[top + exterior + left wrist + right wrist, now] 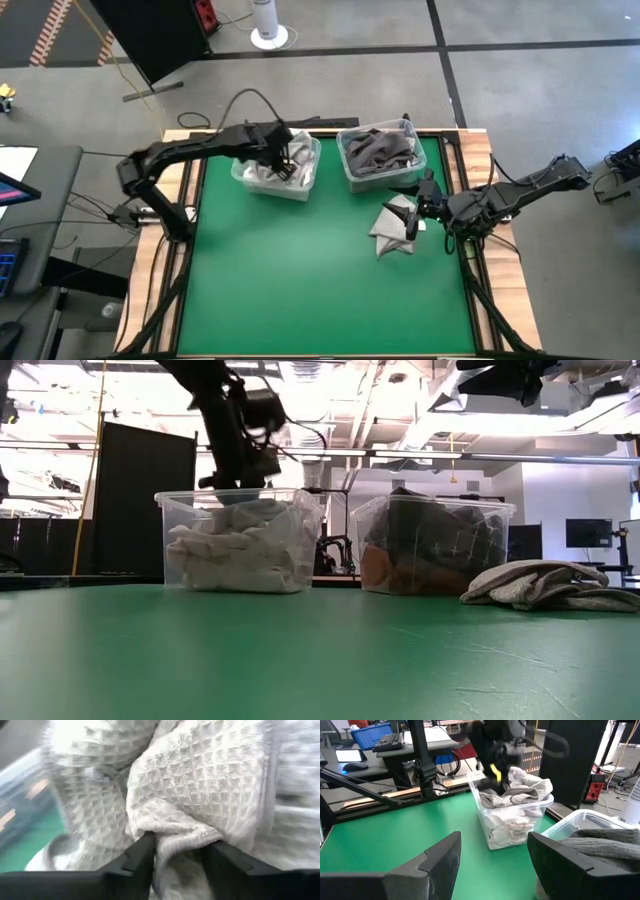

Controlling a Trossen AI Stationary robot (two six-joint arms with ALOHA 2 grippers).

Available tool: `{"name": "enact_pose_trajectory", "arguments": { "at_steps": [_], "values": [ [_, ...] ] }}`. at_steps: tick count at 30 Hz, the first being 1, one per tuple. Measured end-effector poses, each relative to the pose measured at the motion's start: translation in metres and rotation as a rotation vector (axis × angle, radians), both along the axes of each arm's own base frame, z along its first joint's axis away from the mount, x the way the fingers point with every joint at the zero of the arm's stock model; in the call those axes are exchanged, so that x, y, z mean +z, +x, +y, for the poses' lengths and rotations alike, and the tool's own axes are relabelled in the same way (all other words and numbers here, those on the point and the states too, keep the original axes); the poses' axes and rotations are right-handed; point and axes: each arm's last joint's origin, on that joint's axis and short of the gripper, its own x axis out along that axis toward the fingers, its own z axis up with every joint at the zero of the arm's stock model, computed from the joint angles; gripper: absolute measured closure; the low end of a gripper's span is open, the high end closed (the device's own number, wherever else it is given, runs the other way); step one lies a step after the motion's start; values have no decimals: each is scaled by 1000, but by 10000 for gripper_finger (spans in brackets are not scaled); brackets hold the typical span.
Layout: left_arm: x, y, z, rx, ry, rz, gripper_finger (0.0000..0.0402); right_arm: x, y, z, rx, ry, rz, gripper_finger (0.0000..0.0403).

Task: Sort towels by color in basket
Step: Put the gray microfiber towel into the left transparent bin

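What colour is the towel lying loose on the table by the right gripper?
Light grey towel, loose on the green table; it shows best in the high view.

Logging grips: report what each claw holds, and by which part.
Left claw, over the light-towel bin: a white towel fold sits between its fingers; grip uncertain. Right claw: open, empty.

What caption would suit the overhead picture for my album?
Left pincer over the bin of pale towels; right pincer beside a grey towel on the green table.
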Motion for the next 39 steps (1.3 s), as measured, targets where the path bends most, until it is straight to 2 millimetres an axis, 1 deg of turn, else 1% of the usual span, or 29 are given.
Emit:
{"name": "enact_pose_trajectory", "arguments": {
  "at_steps": [3,6,9,11,13,14,17,20,23,27,34,37,39],
  "values": [
    [19,-10,-6,-20,-21,-73,224,0,0,0,0,0,0,131],
    [40,-19,-11,-41,-18,-155,202,1,0,0,0,2,-6,131],
    [64,-21,-12,-42,55,-271,196,2,0,0,-1,5,-17,131],
    [76,-21,-11,-35,119,-356,197,3,1,0,-2,-1,-22,131],
    [83,-18,-9,-31,161,-414,200,4,1,0,1,-9,-29,131],
    [82,-16,-7,-27,167,-423,202,4,1,0,1,-11,-30,131],
    [70,-9,3,-11,155,-393,206,4,1,0,3,-17,-28,131],
    [51,0,13,8,131,-339,207,4,1,0,3,-22,-26,131],
    [29,11,20,-3,96,-271,207,4,1,0,5,-33,-21,131],
    [3,23,20,-50,33,-186,207,3,1,0,5,-34,-14,131],
    [-46,37,27,-26,-56,-37,208,3,0,1,7,-15,-16,131],
    [-63,44,26,-32,-90,2,208,3,0,2,18,-13,-17,131],
    [-70,47,24,-45,-99,22,208,3,0,3,20,-13,-17,131]
  ]
}}
